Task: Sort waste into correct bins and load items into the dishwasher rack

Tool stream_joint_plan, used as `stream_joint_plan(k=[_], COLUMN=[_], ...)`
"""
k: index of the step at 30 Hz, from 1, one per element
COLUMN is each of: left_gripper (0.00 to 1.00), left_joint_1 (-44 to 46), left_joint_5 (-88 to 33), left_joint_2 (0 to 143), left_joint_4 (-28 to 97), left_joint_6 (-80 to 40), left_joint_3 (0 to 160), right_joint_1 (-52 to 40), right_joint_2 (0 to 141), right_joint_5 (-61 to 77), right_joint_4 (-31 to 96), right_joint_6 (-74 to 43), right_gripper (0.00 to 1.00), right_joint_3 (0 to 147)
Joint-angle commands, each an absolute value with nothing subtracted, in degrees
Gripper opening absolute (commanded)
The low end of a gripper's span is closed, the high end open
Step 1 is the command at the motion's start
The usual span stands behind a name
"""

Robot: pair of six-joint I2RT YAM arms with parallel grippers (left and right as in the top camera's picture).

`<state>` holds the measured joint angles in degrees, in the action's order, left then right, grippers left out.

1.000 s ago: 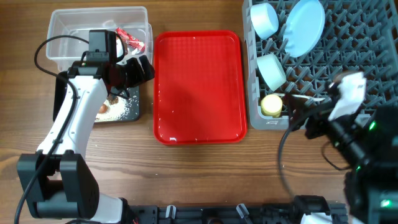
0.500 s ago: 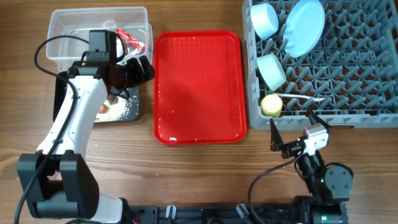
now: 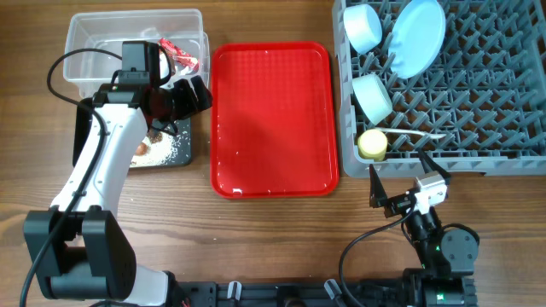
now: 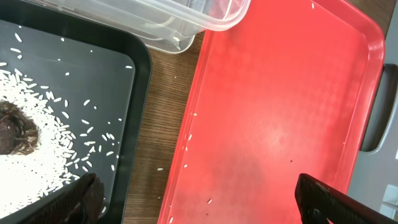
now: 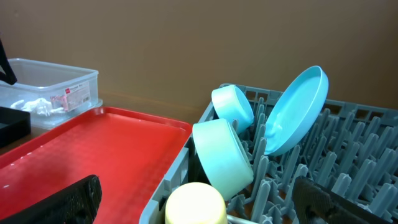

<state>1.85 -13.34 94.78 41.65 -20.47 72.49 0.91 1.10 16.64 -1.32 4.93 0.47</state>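
Observation:
In the grey dishwasher rack [image 3: 495, 77] stand a pale blue plate [image 3: 418, 36], a pale blue bowl [image 3: 363, 27], a mint-green bowl [image 3: 373, 96], a yellow cup [image 3: 372, 143] and a white spoon [image 3: 415, 134]. The clear bin [image 3: 94, 38] holds a red-and-white wrapper [image 3: 181, 55] and crumpled paper [image 5: 38, 107]. The black bin [image 4: 93, 68] holds rice [image 4: 37, 155] and a brown lump [image 4: 11, 134]. My left gripper [image 4: 202, 205] is open and empty over the gap between black bin and tray. My right gripper [image 5: 202, 202] is open and empty, low in front of the rack.
A flat red tray [image 3: 273, 119] lies between the bins and the rack, with a few rice grains on it [image 4: 209, 200]. The left arm reaches over the black bin. The right arm is folded at the table's front right edge.
My right arm has pulled back from the rack's front edge to the table's front right and has settled there. The left arm has not moved.

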Motion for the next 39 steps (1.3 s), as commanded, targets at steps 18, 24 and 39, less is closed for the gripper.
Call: stream_joint_plan(k=[18, 24, 39], left_gripper=[1.00, 1.00, 1.00], left_joint_1=[2.33, 6.92, -0.69], left_joint_5=[-12.10, -0.73, -0.91], left_joint_2=[87.22, 68.71, 6.28], left_joint_4=[36.82, -0.58, -1.52], left_joint_6=[-19.75, -19.77, -19.77], left_joint_3=[71.46, 49.67, 2.46], right_joint_1=[0.64, 0.64, 0.64], right_joint_2=[0.64, 0.64, 0.64], right_joint_5=[16.32, 16.32, 16.32], right_joint_4=[-1.48, -1.48, -1.48], right_joint_6=[4.14, 4.12, 4.12], right_gripper=[1.00, 1.00, 1.00], right_joint_3=[0.30, 0.30, 0.30])
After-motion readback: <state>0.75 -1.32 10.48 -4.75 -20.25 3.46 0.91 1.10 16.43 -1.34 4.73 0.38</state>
